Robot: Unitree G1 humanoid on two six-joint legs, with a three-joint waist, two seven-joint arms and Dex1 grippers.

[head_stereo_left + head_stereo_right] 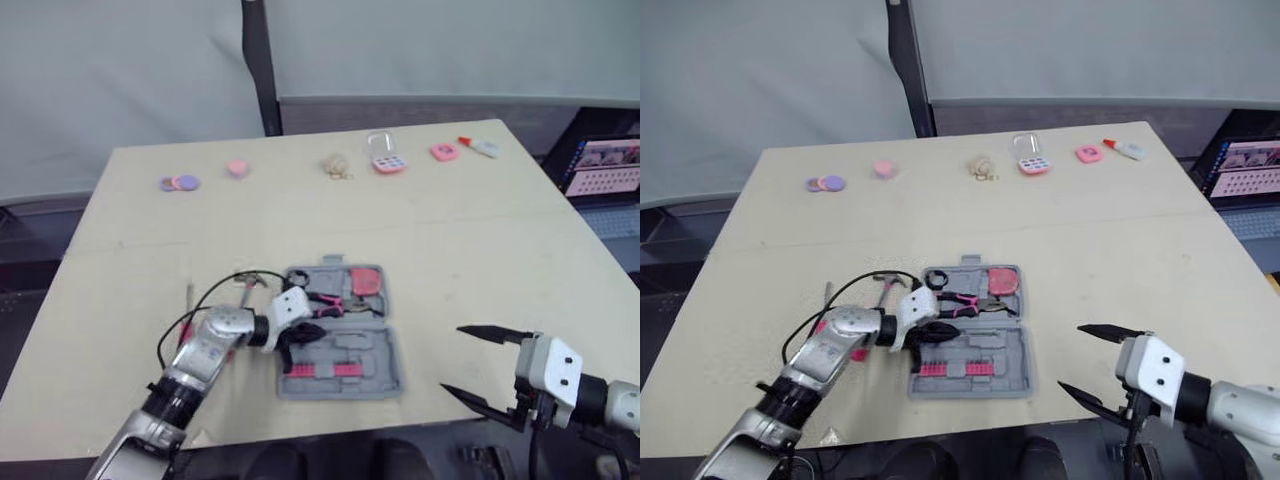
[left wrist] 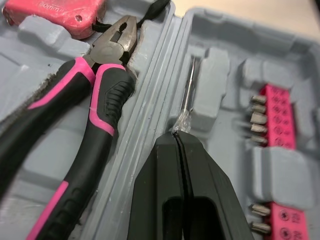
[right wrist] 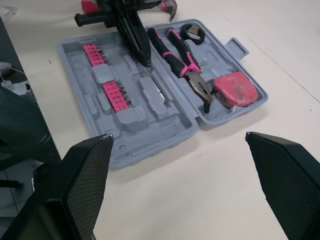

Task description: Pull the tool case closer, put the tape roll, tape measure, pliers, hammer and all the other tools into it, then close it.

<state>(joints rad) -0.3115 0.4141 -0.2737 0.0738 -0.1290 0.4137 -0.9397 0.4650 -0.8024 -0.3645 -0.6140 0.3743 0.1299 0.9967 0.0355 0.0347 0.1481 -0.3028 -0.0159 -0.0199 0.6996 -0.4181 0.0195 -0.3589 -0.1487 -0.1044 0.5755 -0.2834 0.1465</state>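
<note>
Beige table [image 1: 450, 250], grey curtain [image 1: 120, 70] behind. Over the open tool case [image 1: 385, 378] my left gripper [image 2: 176, 137] pinches a thin metal tool [image 2: 190, 85] beside the pliers [image 2: 100, 100]; my right gripper [image 1: 450, 358] gapes wide right of it.

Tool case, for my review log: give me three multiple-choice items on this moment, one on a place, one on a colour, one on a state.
1. Where do the pliers lie?
A. on the table beside the case
B. in the open case
C. at the table's far edge

2. What colour are the pliers' handles?
A. yellow and blue
B. plain grey
C. pink and black

3. How is the left claw?
A. shut on a thin metal tool
B. open above the table
C. shut on the hammer

Answers:
1 B: the pliers rest inside the case, next to the red tape measure.
2 C: the grips are black with pink stripes.
3 A: it is closed on the tool's end, over the case.
</note>
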